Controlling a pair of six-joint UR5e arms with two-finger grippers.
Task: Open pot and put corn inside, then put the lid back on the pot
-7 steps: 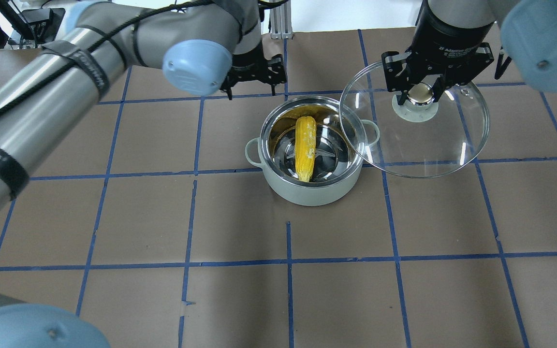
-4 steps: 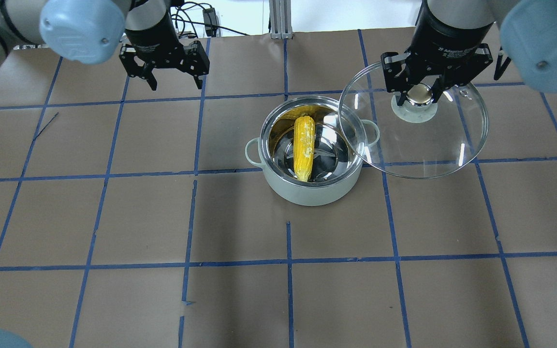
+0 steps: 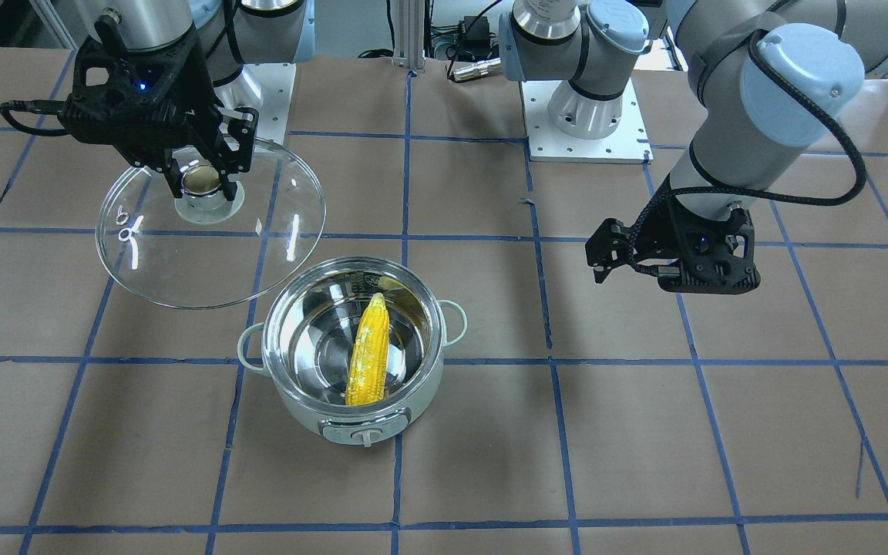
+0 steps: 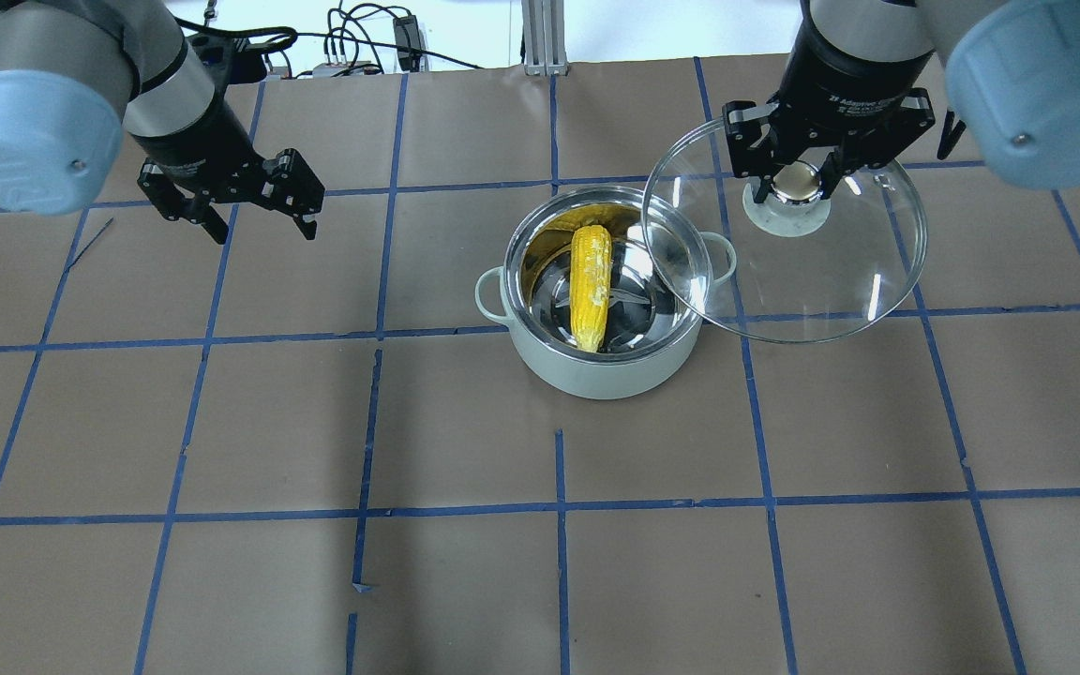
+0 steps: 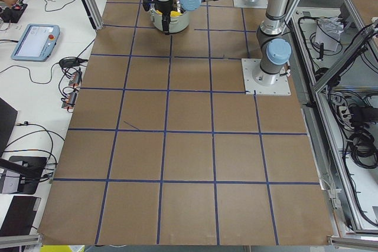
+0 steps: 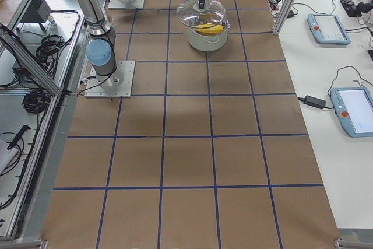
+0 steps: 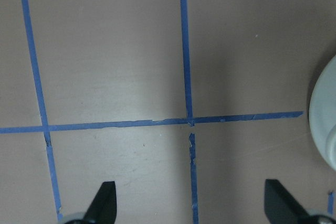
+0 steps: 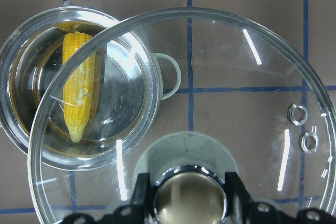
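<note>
A robotics lab: a brown-papered table (image 4: 465,422) gridded in blue tape (image 4: 559,511), an aluminium post (image 4: 540,33) at top centre, and teach pendants (image 6: 352,111) and cables (image 5: 354,140) at the right edges.

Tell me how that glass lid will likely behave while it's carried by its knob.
The lid looks like rigid glass, so it probably won't flex but could chip if knocked against the pot rim. The right gripper pinches only its shiny round knob, so it may slip or swivel.
</note>
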